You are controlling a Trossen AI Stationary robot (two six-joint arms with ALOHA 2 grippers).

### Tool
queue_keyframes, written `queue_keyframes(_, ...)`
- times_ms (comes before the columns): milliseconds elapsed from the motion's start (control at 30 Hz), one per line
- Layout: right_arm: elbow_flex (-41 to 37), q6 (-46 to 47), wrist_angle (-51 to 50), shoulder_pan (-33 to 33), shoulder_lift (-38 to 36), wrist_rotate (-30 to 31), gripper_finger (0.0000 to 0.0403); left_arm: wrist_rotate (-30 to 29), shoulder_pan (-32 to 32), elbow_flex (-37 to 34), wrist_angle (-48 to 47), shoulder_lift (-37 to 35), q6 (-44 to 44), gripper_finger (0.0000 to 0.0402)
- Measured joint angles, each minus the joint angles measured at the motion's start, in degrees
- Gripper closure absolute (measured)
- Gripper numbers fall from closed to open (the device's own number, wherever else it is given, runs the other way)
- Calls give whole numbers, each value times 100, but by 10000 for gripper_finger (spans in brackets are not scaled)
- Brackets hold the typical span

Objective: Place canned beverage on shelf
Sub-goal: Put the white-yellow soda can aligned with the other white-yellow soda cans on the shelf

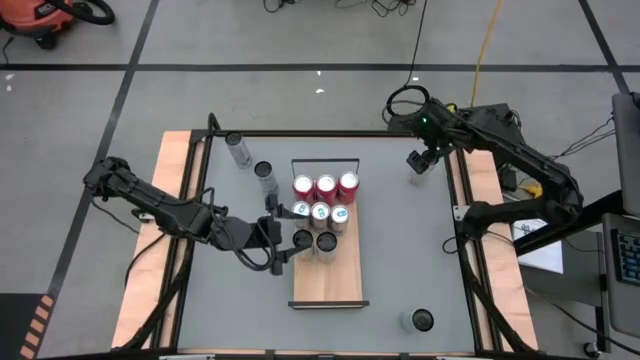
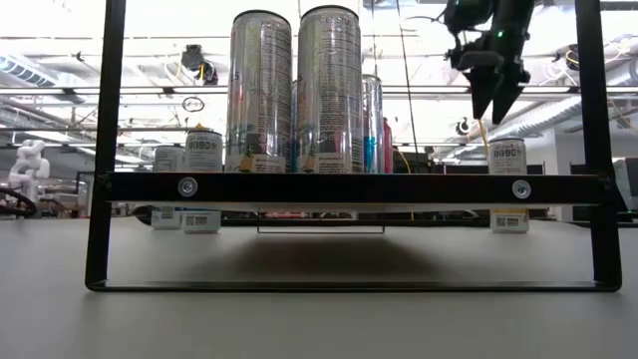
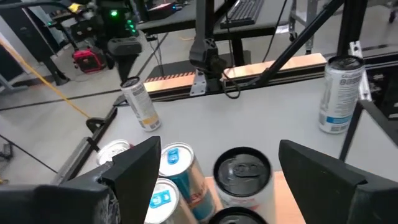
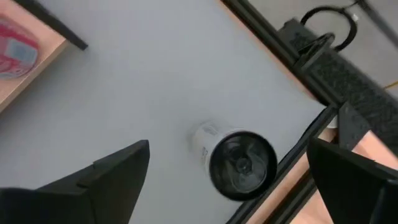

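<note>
Seen from above, the shelf (image 1: 327,280) lies along the middle of the grey desk (image 1: 400,250), its wire rail at the 12 o'clock end, and already carries eight cans: three red ones (image 1: 325,187) against the rail, three blue-topped ones (image 1: 319,212) behind them and two dark-topped ones (image 1: 314,241) nearest the bare 6 o'clock half. The left claw (image 1: 281,233) sits at the shelf's 9 o'clock edge, fingers wide, gripping a dark-topped can; the right claw (image 1: 421,160) hangs over a can at the desk's 1 o'clock corner. Three more cans wait off the board: two at 11 o'clock (image 1: 250,160) and one at 5 o'clock (image 1: 422,320). At desk height, two tall silver cans (image 2: 294,90) tower on the board's dark edge while the right claw (image 2: 495,95) points down above a stray can (image 2: 506,158), clear of it. The left wrist camera looks between spread fingers (image 3: 134,168) at a dark-topped can (image 3: 242,174) on the board. The right wrist camera shows wide fingers (image 4: 118,171) on either side of the upright corner can (image 4: 239,163), not touching. By this evidence the job is roughly two-thirds done, with four cans left to shelve.
</note>
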Motion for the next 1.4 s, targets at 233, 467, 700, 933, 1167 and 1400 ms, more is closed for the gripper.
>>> queue_keyframes(233, -2, -159, -123, -617, 466, -137, 21, 0, -141, 0, -2, -1, -134, 85)
queue_keyframes(467, -39, -267, -296, -837, 713, -277, 21, 0, -240, 0, -4, -2, -129, 85)
queue_keyframes(700, -398, -288, -75, -1029, 872, -270, 23, -4, -235, 1, -4, -2, -129, 85)
queue_keyframes(933, -584, -416, 132, -1138, 998, -295, 38, -4, -243, 2, -6, -2, -132, 85)
queue_keyframes(1167, -584, -495, 130, -1138, 999, -283, 104, -4, -246, 2, -4, -2, -134, 85)
queue_keyframes(1400, -584, -346, -68, -1138, 982, -676, 173, -7, -246, 2, -7, -2, -278, 85)
